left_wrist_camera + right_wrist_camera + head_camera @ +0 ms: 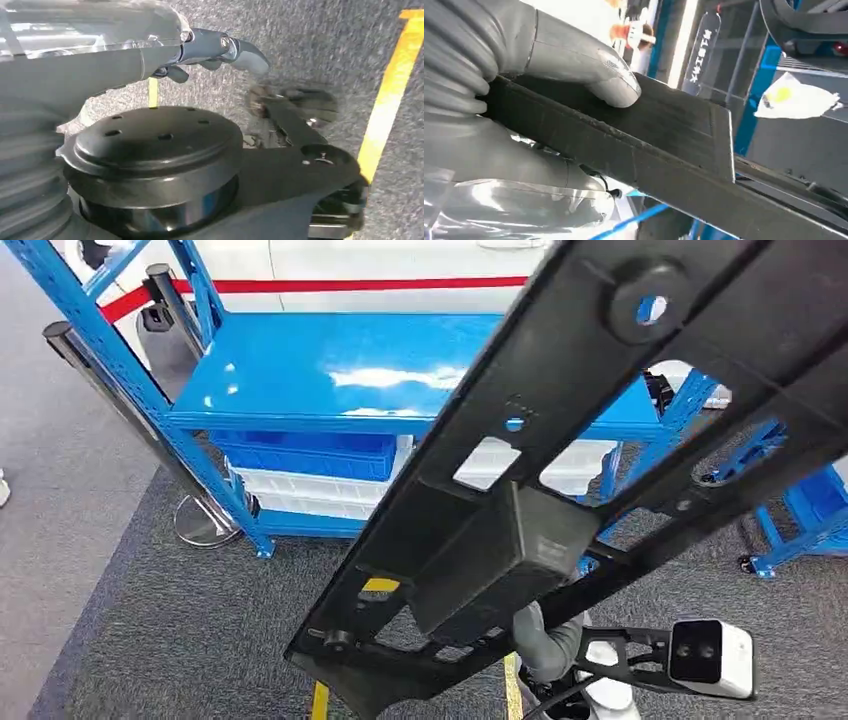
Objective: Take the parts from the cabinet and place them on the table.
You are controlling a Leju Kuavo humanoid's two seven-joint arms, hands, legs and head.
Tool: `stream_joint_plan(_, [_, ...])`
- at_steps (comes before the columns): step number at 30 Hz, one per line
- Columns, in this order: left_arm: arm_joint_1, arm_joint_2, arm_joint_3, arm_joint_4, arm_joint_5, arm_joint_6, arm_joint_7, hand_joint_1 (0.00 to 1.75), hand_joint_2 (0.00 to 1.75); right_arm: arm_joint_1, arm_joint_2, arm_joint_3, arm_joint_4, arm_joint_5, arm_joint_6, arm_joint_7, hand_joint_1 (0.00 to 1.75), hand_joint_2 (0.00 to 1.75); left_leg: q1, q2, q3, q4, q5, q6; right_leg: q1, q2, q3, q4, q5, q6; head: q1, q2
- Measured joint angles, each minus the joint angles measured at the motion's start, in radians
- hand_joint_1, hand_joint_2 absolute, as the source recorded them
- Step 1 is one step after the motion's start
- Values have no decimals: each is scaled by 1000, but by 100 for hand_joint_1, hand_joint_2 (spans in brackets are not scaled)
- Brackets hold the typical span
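My right hand (pixel 549 100) grips a long black frame (pixel 560 470), thumb pressed on its flat top and the rest of the hand beneath it. The frame rises slantwise close before my head camera, from low near my body up toward the upper right. My left hand (pixel 215 50) hangs over the grey carpet (pixel 320 45) with its fingers loosely curled, holding nothing. Farther off stands the blue shelf rack (pixel 330 370), with blue and white bins (pixel 310 455) underneath its top shelf.

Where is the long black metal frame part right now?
The long black metal frame part crosses the head view diagonally, gripped by the right hand, in front of the blue shelf rack.
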Motion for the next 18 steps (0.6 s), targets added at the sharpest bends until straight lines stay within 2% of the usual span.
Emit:
stream_joint_plan(1, [0, 2, -1, 0, -2, -2, 0, 0, 175, 3, 0, 0, -6, 2, -3, 0, 175, 175, 0, 0, 6, 26, 11, 1, 2, 0, -13, 1, 10, 0, 0, 0])
stream_joint_plan(2, [0, 3, -3, 0, -2, -5, 3, 0, 175, 7, 0, 0, -14, 4, -9, 0, 175, 175, 0, 0, 32, 10, 45, 4, 4, 0, -26, 2, 19, 1, 0, 0])
stream_joint_plan(3, [-1, 5, -5, 0, -3, -5, 5, 0, 175, 11, 0, 0, -20, 5, -14, -1, 175, 175, -1, -1, 75, -41, 82, 9, 5, 1, -36, 2, 27, 2, 0, 0])
stream_joint_plan(4, [-2, 8, -6, 0, -5, -5, 8, 0, 175, 12, 0, 0, -27, 5, -17, -5, 175, 175, -2, -1, 132, -118, 112, 16, 7, 1, -45, 3, 35, 3, 0, 0])
stream_joint_plan(5, [-4, 9, -6, 0, -5, -5, 9, 0, 175, 12, 0, 0, -35, 6, -17, -12, 175, 175, -6, -2, 199, -210, 116, 27, 8, 2, -50, 3, 44, 5, 0, 0])
stream_joint_plan(6, [-7, 16, -6, 1, -2, -4, 10, 0, 175, 12, 0, -1, -41, 5, -16, -18, 175, 175, -13, -1, 256, -300, 86, 39, 13, 2, -55, 4, 50, 12, 0, 0])
stream_joint_plan(7, [-8, 16, -6, 1, 2, -4, 10, 0, 175, 12, 0, -1, -45, 1, -13, -21, 175, 175, -14, -2, 266, -326, 81, 35, 10, -1, -57, 3, 60, 19, 0, 0])
stream_joint_plan(9, [-8, 17, -6, 1, 5, -2, 11, 0, 175, 12, 0, -1, -48, -3, -13, -26, 175, 175, -20, -3, 253, -324, 93, 44, 3, -4, -57, -6, 78, 31, -2, 0])
stream_joint_plan(10, [-6, 17, -6, 1, 6, -2, 12, 0, 175, 12, 0, -1, -50, -4, -13, -28, 175, 175, -17, -2, 249, -337, 110, 50, 6, -3, -57, -13, 88, 39, 1, 0])
stream_joint_plan(11, [-7, 17, -6, 1, 9, -2, 12, 0, 175, 12, 0, -2, -50, -5, -13, -32, 175, 175, -10, 6, 245, -345, 126, 54, 4, 0, -65, 3, 61, 42, -1, 0])
stream_joint_plan(12, [-8, 17, -6, 1, 10, -2, 13, 0, 175, 11, 0, -2, -52, -6, -13, -33, 175, 175, -9, 5, 231, -345, 138, 64, 4, 2, -80, 42, 2, 44, 2, 0])
stream_joint_plan(13, [-8, 17, -6, 1, 10, -1, 13, 0, 175, 11, 0, -2, -53, -6, -13, -32, 175, 175, -10, 5, 216, -343, 148, 66, 2, 3, -98, 106, -63, 48, 2, 0])
stream_joint_plan(14, [-8, 17, -6, 1, 10, -1, 13, 0, 175, 13, 0, -2, -53, -6, -13, -32, 175, 175, -11, 5, 202, -341, 159, 67, 0, 3, -115, 178, -113, 52, 2, 0])
stream_joint_plan(15, [-8, 17, -6, 1, 10, -1, 13, 0, 175, 13, -1, -2, -53, -7, -13, -32, 175, 175, -11, 6, 185, -338, 169, 66, -1, 3, -130, 248, -141, 56, 2, 0])
stream_joint_plan(16, [-7, 17, -6, 1, 10, 2, 13, 0, 175, 13, -1, -3, -53, -10, -12, -32, 175, 175, -11, 6, 169, -332, 178, 64, -1, 3, -132, 289, -135, 59, 2, 0])
stream_joint_plan(17, [-7, 17, -6, 1, 11, 8, 13, 0, 175, 13, -1, -4, -53, -13, -10, -32, 175, 175, -10, 6, 152, -325, 185, 61, -3, 3, -117, 291, -103, 61, 2, 0])
stream_joint_plan(18, [-7, 17, -6, 1, 11, 10, 13, 0, 175, 12, -1, -5, -53, -18, -9, -32, 175, 175, -9, 6, 133, -316, 191, 58, -5, 3, -82, 256, -62, 62, 2, 0])
